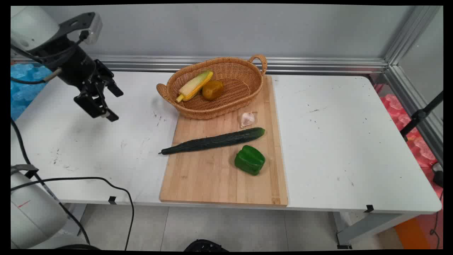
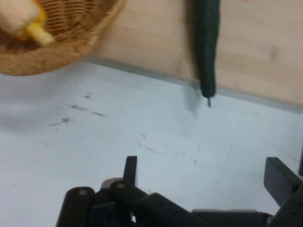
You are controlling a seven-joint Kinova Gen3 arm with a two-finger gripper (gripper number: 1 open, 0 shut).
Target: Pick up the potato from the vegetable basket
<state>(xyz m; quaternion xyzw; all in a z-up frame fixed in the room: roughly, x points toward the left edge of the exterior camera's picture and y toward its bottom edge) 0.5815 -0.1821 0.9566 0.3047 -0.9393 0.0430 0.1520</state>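
1. The claw (image 1: 112, 105) hangs above the white surface (image 1: 336, 141) at its left side, fingers spread wide apart and holding nothing.
2. Nearest to it is the cucumber (image 1: 214, 141), lying across the wooden cutting board (image 1: 212, 184), its stem end poking past the board's left edge.
3. A green bell pepper (image 1: 250, 159) sits just beside the cucumber, and a garlic bulb (image 1: 247, 119) lies on its other side.
4. The wicker basket (image 1: 244, 97) on the board's far end holds a corn cob (image 1: 195, 85) and a yellow-brown pepper (image 1: 212, 89).
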